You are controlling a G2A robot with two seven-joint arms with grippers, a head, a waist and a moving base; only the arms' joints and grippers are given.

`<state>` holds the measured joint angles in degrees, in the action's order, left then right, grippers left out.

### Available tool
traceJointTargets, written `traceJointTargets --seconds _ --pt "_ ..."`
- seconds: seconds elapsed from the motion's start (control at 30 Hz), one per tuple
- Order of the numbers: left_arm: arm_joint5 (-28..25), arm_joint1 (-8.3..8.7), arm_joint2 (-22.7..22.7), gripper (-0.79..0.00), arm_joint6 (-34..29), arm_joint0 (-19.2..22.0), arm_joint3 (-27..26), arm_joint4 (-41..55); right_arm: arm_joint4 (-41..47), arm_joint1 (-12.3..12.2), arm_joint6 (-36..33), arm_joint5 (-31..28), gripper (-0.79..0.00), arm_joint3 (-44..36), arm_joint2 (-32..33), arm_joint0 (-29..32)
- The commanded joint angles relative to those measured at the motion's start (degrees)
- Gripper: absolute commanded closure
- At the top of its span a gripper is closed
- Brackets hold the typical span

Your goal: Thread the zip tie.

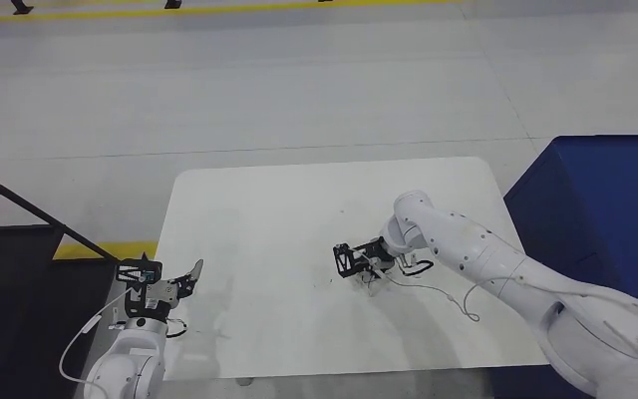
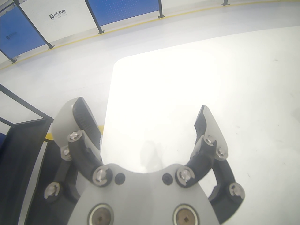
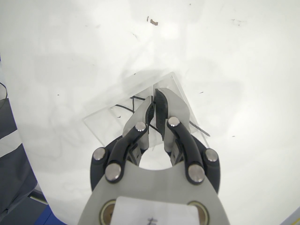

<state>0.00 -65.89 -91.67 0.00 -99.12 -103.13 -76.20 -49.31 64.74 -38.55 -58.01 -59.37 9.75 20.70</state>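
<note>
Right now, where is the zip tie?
In the right wrist view, the zip tie is pinched in the right gripper, with a clear plate, above the table.

White table [image 1: 299,209], flecked with small dark specks and 1 brown speck [image 3: 154,22]. Thin black zip tie [image 3: 123,107] on a clear, colourless plate [image 3: 103,122]. The left gripper [image 2: 141,104] and the right gripper [image 3: 153,94] both have pale grey metal fingers, black ribbed pads [image 2: 86,120], black links and silver screws. Pale grey floor [image 1: 299,80] crossed by a yellow line [image 2: 131,25]. Fence panels [image 2: 126,1] alternate blue and white, dotted with fine holes, in black frames. Deep blue box [image 1: 583,199]
</note>
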Motion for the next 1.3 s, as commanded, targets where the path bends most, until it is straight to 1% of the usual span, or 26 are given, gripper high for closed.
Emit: traceJointTargets --seconds 0.0,0.17,0.2,0.23,0.33,0.5,0.63,0.73,0.87,0.97,1.0,1.03,1.27 --pt "0.00 0.00 0.00 -0.785 0.00 0.00 0.00 0.00 -0.27 0.37 0.04 0.01 -0.145 0.43 -0.01 0.11" --pt "0.00 0.00 0.00 -0.785 0.00 0.00 0.00 0.00 -0.93 0.86 0.34 0.01 -0.114 1.28 -0.01 0.19" --pt "0.00 0.00 0.00 -0.785 0.00 0.00 0.00 0.00 -1.05 0.88 0.44 0.01 -0.077 1.39 -0.01 0.24" --pt "0.00 0.00 0.00 -0.785 0.00 0.00 0.00 0.00 -1.18 0.87 0.52 0.01 0.000 1.38 -0.01 0.24" --pt "0.00 0.00 0.00 -0.785 0.00 0.00 0.00 0.00 -1.38 0.46 1.16 0.01 0.000 0.66 -0.01 0.09" --pt "0.00 0.00 0.00 -0.785 0.00 0.00 0.00 0.00 -0.71 -1.33 2.52 0.01 0.000 -0.52 -0.01 0.00" --pt "0.00 0.00 0.00 -0.785 0.00 0.00 0.00 0.00 0.03 -3.50 3.73 0.01 0.000 -2.97 0.05 -0.39" --pt "0.00 0.00 0.00 -0.785 0.00 0.00 0.00 0.00 0.52 -5.98 5.39 0.01 0.000 -6.37 0.01 -0.56" --pt "0.00 0.00 0.00 -0.785 0.00 0.00 0.00 0.00 0.88 -10.40 9.88 0.01 0.000 -12.05 1.05 -1.13" --pt "0.00 0.00 0.00 -0.785 0.00 0.00 0.00 0.00 -1.99 -14.33 14.76 0.01 0.000 -16.54 3.43 -1.05" --pt "0.00 0.00 0.00 -0.785 0.00 0.00 0.00 0.00 -4.04 -15.72 17.05 0.57 0.000 -17.87 5.15 -0.71" --pt "0.00 0.00 0.00 -0.785 0.00 0.00 0.00 0.00 -5.88 -16.65 18.96 3.01 0.000 -19.02 6.64 -0.25" --pt "0.00 0.00 0.00 -0.785 0.00 0.00 0.00 0.00 -5.88 -16.65 18.96 3.01 0.000 -19.02 6.64 -0.25"
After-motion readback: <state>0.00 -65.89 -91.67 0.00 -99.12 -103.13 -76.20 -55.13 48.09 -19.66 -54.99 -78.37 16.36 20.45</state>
